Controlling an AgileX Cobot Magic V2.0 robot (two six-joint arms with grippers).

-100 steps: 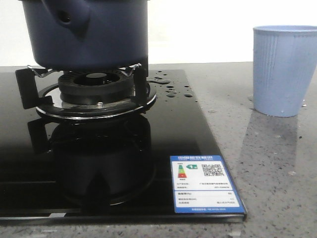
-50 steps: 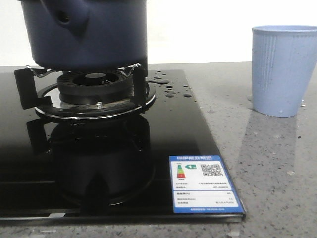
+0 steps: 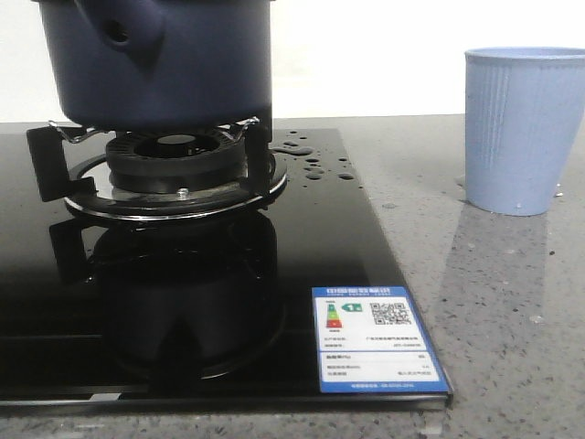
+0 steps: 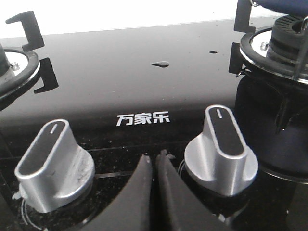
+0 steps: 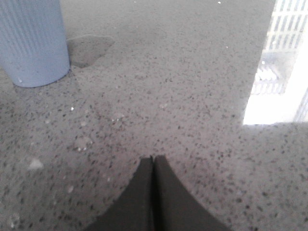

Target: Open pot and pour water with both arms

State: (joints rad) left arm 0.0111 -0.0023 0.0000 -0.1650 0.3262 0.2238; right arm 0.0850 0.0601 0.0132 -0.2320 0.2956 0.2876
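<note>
Navy pot (image 3: 160, 59) on burner, both grippers (image 4: 154, 161) (image 5: 153, 161) clenched empty, cup (image 3: 523, 128) apart on counter.

White brand characters 万家乐 (image 4: 142, 119) are printed on the black glass cooktop (image 4: 120, 72) between the two silver knobs, and a blue-bordered energy label (image 3: 375, 341) with a QR code sits at its front corner, its small print apparently Chinese but illegible.
</note>
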